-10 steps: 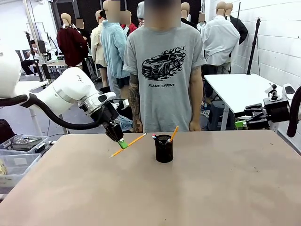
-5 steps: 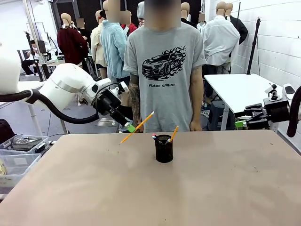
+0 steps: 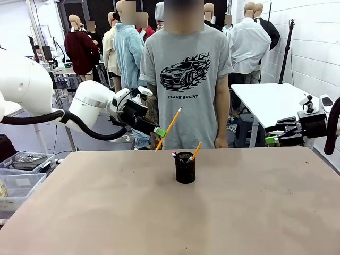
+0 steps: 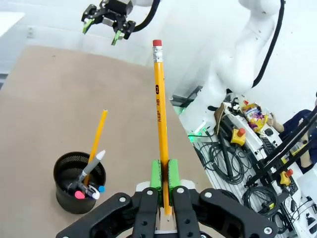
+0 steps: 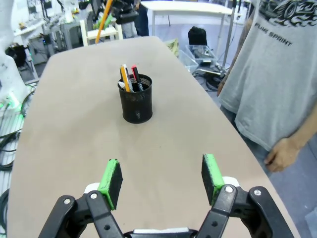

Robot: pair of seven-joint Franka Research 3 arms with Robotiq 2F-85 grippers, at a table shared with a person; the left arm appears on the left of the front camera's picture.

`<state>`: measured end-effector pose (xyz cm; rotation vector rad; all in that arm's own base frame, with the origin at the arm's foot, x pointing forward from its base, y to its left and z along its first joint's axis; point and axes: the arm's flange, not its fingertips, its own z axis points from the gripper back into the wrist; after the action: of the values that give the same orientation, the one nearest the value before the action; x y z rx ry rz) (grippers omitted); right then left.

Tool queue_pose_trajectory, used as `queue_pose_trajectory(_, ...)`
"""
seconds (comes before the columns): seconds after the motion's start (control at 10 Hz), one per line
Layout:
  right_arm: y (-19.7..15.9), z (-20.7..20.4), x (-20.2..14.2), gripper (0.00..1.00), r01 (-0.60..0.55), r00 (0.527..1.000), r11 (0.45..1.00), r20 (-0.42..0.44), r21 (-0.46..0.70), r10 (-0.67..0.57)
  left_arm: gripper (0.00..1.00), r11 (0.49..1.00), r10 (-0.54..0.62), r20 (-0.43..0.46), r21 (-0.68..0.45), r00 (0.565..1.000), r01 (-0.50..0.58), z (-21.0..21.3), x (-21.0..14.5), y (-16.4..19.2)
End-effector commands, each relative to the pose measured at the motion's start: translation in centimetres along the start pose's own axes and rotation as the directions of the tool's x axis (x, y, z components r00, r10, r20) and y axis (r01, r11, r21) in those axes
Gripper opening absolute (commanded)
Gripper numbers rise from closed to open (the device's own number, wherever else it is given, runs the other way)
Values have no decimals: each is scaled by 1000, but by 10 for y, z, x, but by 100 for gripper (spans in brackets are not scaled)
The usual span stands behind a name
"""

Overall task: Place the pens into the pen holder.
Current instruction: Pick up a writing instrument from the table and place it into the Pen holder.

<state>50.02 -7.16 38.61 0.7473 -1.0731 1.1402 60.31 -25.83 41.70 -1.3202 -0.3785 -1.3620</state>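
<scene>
While you look across the bare tan tabletop (image 3: 212, 212), take the small black mesh pen holder (image 3: 185, 168) as your landmark: it stands upright toward the far middle of the table, with a yellow-orange pencil (image 3: 195, 151) leaning out of its right side and a dark pen with a red end (image 3: 174, 154) poking up at its left rim. In the right wrist view you see the same cup from the other side, with several pens standing in it.

Up and to the left of the holder, off the table surface, your left gripper (image 3: 159, 132) has its green-padded fingers (image 4: 156, 174) pressed tight on a long yellow-orange pencil with a red eraser tip (image 4: 159, 114). It grips the pencil near the sharpened end, and the shaft slants up and to the right toward the space above the cup.

Well to the right of the holder, near the table's right edge, your right gripper (image 5: 162, 180) hangs above the table with its two green pads (image 5: 111, 176) spread wide and nothing between them.

Beyond the holder, a person in a grey printed T-shirt (image 3: 186, 74) stands at the far edge of the table, arms down at their sides.
</scene>
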Motion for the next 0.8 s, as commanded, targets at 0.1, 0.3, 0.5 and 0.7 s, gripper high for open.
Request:
queue_pose_trajectory(0.1,2,0,0,81,-5,1000,1000,-13,10,5,0,998,16,-58,66,998,-12,4,2,-21)
queue_pose_trajectory(0.3,2,0,0,81,-5,1000,1000,-13,10,5,0,1000,0,-24,27,1000,0,5,4,-8)
queue_pose_trajectory(0.5,2,0,0,81,-5,1000,1000,-13,10,5,0,961,-238,-65,132,969,245,9,3,8)
queue_pose_trajectory(0.7,2,0,0,81,-5,1000,1000,-13,10,5,0,914,-384,-30,131,923,384,0,5,39)
